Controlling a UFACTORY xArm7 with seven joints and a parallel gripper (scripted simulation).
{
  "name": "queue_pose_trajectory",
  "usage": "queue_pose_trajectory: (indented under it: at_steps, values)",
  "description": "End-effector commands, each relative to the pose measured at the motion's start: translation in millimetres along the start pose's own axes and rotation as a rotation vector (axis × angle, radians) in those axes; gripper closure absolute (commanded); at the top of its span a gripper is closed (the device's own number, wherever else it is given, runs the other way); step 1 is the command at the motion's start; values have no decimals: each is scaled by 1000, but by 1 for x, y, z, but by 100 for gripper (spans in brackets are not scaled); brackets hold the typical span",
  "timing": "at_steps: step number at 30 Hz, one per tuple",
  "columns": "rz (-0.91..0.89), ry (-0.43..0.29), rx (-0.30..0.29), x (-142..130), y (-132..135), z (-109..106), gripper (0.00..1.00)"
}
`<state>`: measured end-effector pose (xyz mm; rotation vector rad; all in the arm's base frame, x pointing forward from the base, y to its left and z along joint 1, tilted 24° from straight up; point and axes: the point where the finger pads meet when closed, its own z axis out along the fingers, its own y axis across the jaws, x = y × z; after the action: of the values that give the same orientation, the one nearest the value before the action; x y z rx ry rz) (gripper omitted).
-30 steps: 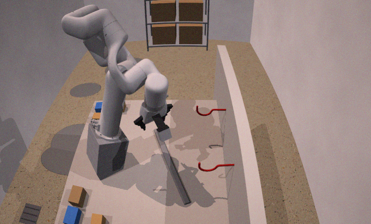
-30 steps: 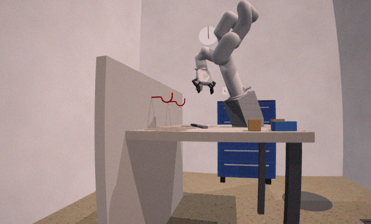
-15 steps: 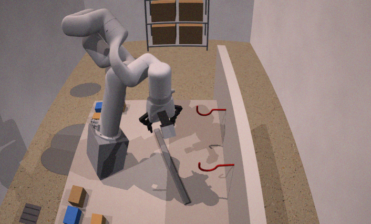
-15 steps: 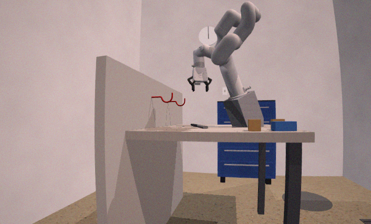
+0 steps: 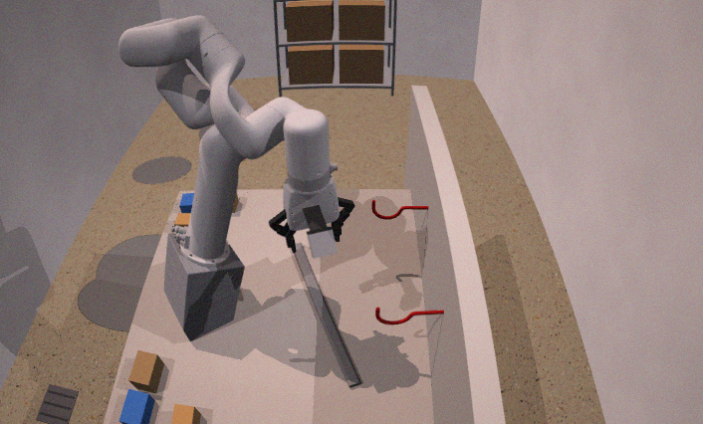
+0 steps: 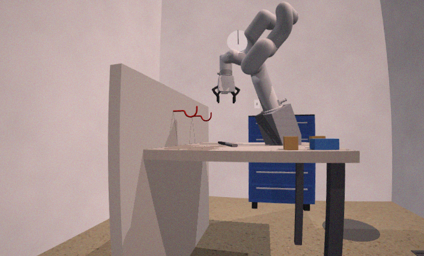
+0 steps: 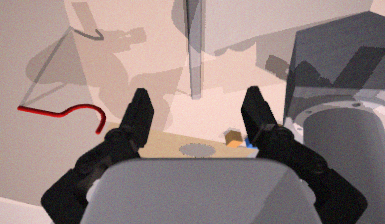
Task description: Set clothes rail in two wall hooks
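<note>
While hanging high above the table (image 5: 270, 368), points straight down with fingers spread wide and nothing between them: gripper (image 5: 312, 231). Lies flat on the table, slanting, well below the gripper and apart from it, one end under it: clothes rail (image 5: 327, 316). Jut from the wall panel (image 5: 438, 173) beside the table, both bare: two red wall hooks (image 5: 396, 211) (image 5: 406, 316).

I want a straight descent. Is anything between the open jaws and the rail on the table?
Nothing: in the exterior view only air separates the gripper from the clothes rail lying below.
</note>
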<state>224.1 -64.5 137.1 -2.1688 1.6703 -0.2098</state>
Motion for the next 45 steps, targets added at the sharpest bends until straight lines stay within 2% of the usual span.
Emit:
queue_pose_trajectory:
  at_steps: [1, 12, 45]
  values:
    - [0, 3, 2, 5, -3, -4, 0]
    - [0, 3, 2, 5, -3, -2, 0]
    - [0, 2, 2, 5, -3, 48, 0]
